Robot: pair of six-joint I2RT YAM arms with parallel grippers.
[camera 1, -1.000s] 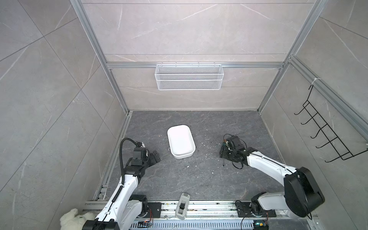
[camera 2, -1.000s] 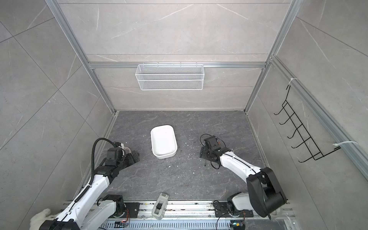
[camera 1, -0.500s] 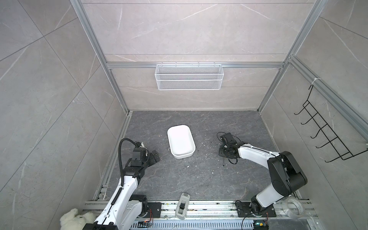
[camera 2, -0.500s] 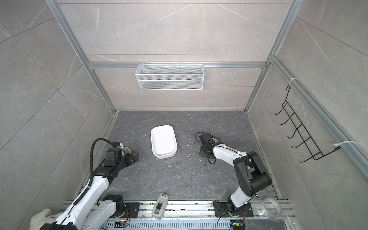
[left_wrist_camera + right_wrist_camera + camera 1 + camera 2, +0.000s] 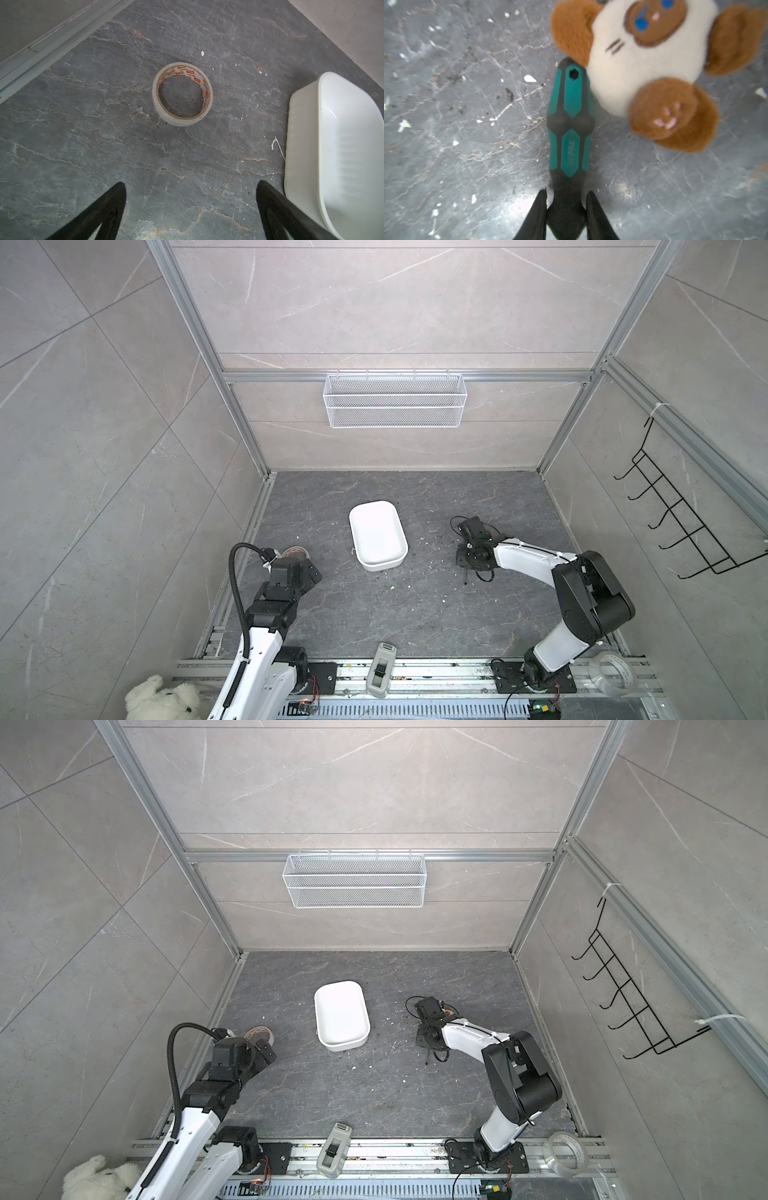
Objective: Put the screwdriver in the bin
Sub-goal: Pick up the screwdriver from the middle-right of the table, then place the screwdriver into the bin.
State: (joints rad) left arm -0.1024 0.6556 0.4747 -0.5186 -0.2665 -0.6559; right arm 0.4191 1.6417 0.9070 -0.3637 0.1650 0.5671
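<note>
Clamping the screwdriver (image 5: 570, 124) by the black collar of its handle, the right end effector (image 5: 566, 193) has its two thin black fingers pressed against either side. The handle is moulded plastic, black with teal-green lozenge inlays and a small hexagonal hole near the butt, and it reaches straight out beyond the fingertips. Its butt end meets a fuzzy plush monkey (image 5: 643, 62) in cream and brown pile with blue stitched eyes. Whether the tool is raised off the desk (image 5: 456, 124) cannot be told; the desk is dark grey with pale stone-like veins and scattered white flecks.

In a top view the thin grey shaft (image 5: 466, 577) pokes out beneath the right end effector, right of the frame's centre. The bin (image 5: 376, 533), a smooth glossy white plastic tub with rounded corners, stands at the centre, well apart from the screwdriver.

At lower left, the left end effector (image 5: 191, 184) hangs with its black fingers spread wide, holding nothing. Near it a roll of tape (image 5: 176, 121), pale with orange print on its inner core, lies flat beside the bin.
</note>
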